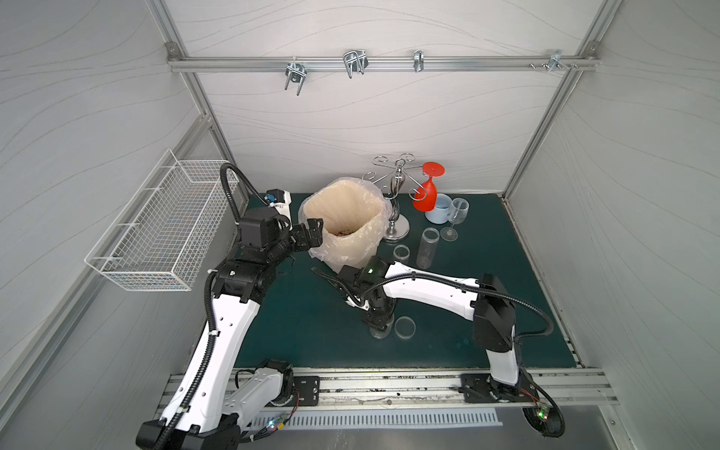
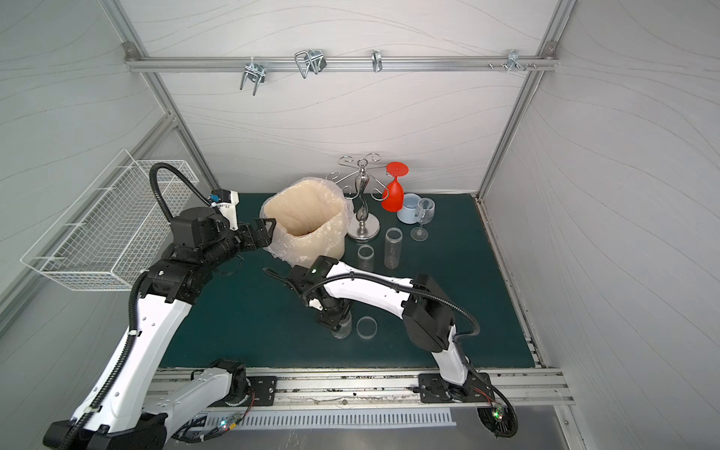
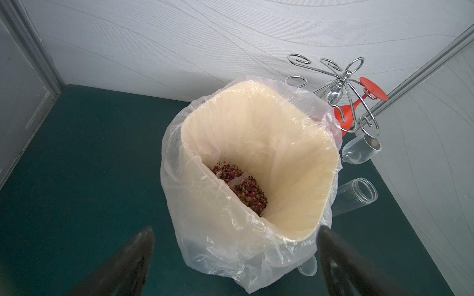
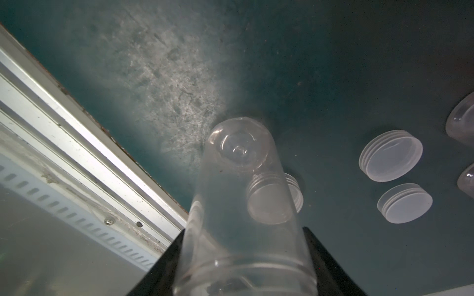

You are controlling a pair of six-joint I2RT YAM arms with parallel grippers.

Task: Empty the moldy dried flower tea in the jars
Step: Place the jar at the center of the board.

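My right gripper [image 1: 380,321] [image 4: 243,256] points down at the front middle of the green mat, shut on a clear jar [image 4: 241,194] [image 1: 378,332] [image 2: 342,329]. The jar's base faces the mat and it looks empty. A tall jar [image 1: 428,247] [image 2: 392,247] [image 3: 356,197] and a short jar [image 1: 401,253] [image 2: 365,257] stand open near the bin. Reddish-brown dried flower tea [image 3: 241,187] [image 1: 343,233] lies at the bottom of the lined beige bin [image 1: 372,218] [image 3: 295,143]. The left gripper [image 1: 311,230] [image 3: 234,230] is open and empty beside the bin's left wall.
Loose translucent lids [image 4: 389,159] [image 4: 405,202] [image 1: 405,327] lie on the mat by the held jar. A chrome glass rack [image 1: 397,202] with a red glass [image 1: 426,195], a pale blue mug [image 1: 440,208] and a clear wine glass [image 1: 456,218] stand at the back. A wire basket [image 1: 163,226] hangs on the left wall.
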